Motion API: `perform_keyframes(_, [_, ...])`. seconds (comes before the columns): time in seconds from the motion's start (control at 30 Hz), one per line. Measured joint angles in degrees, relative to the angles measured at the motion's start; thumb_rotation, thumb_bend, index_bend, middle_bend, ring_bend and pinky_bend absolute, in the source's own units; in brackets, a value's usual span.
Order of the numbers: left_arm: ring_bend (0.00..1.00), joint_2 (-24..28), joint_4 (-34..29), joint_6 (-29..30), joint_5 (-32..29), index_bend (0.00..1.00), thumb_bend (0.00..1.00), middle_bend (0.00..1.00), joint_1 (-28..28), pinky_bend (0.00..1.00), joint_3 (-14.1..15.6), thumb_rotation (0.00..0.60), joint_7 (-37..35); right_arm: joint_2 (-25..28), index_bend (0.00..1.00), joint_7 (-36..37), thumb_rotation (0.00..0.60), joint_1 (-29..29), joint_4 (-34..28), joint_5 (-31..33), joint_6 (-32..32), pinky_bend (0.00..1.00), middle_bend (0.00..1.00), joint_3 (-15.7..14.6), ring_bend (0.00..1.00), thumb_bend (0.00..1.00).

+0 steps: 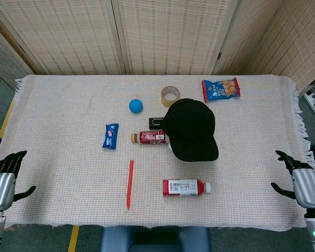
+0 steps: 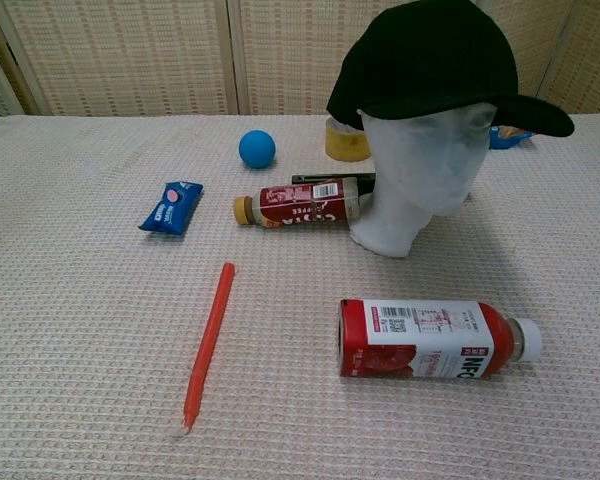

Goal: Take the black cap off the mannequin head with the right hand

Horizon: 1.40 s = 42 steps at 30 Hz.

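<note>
A black cap (image 1: pixel 190 128) (image 2: pixel 435 62) sits on a white mannequin head (image 2: pixel 417 175) near the middle of the table, its brim pointing toward the front right. My right hand (image 1: pixel 302 181) hangs at the table's right front edge, fingers spread, holding nothing, far from the cap. At the left front edge my left hand (image 1: pixel 5 176) is likewise spread and empty. Neither hand shows in the chest view.
A red bottle (image 1: pixel 185 187) lies in front of the head, and a smaller brown-capped bottle (image 1: pixel 149 137) lies to its left. An orange stick (image 1: pixel 129 184), blue packet (image 1: pixel 111 136), blue ball (image 1: pixel 136 106), tape roll (image 1: pixel 170 95), snack bag (image 1: pixel 221 89) and a dark flat object (image 1: pixel 156 123) lie around.
</note>
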Motion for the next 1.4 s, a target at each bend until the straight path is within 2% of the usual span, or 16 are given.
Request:
perform_keyframes(0.5, [0.13,0.68,-0.07,-0.35,-0.12,0.12,0.08,0.16,0.39,0.21,0.56,0.600,-0.75,-0.24,0.17,0.99,0.600,-0.34,0.32,-0.87,0.25,0.48,0.30,-0.57,0.43,0.08])
perform_keyframes(0.77, [0.13,1.59,-0.59,-0.10,0.45,0.12,0.08,0.16,0.59,0.21,0.78,0.600,-1.27,-1.04,0.20,1.98,0.600,-0.41,1.38,-3.02,1.93,0.61,0.32,-0.54,0.51,0.08])
perform_keyframes(0.83, [0.13,1.80,-0.72,-0.07,0.51,0.12,0.08,0.16,0.60,0.21,0.76,0.600,-1.44,-1.02,0.20,2.06,0.600,-0.07,1.25,-3.63,2.36,0.66,0.33,-0.07,0.57,0.08])
perform_keyframes(0.93, [0.13,2.10,-0.94,0.00,0.84,0.12,0.08,0.16,0.57,0.21,0.76,0.600,-1.77,-0.68,0.20,1.67,0.600,0.94,0.44,-4.65,2.82,0.81,0.35,1.04,0.69,0.08])
perform_keyframes(1.0, [0.13,2.24,-1.07,0.01,0.97,0.12,0.08,0.16,0.58,0.21,0.81,0.600,-1.96,-0.49,0.21,1.26,0.600,1.76,-0.21,-5.18,2.94,0.86,0.36,1.82,0.74,0.08])
perform_keyframes(1.2, [0.13,2.35,-1.01,0.08,1.24,0.13,0.08,0.16,0.60,0.21,0.86,0.600,-2.63,-0.83,0.23,-0.48,0.600,5.91,-3.00,-5.87,1.06,0.90,0.37,4.69,0.80,0.08])
perform_keyframes(1.4, [0.13,2.65,-0.60,-0.15,0.62,0.13,0.08,0.16,0.90,0.21,1.01,0.600,-3.20,-5.35,0.26,-3.89,0.600,10.87,-4.20,-5.57,-2.69,0.90,0.38,6.68,0.82,0.08])
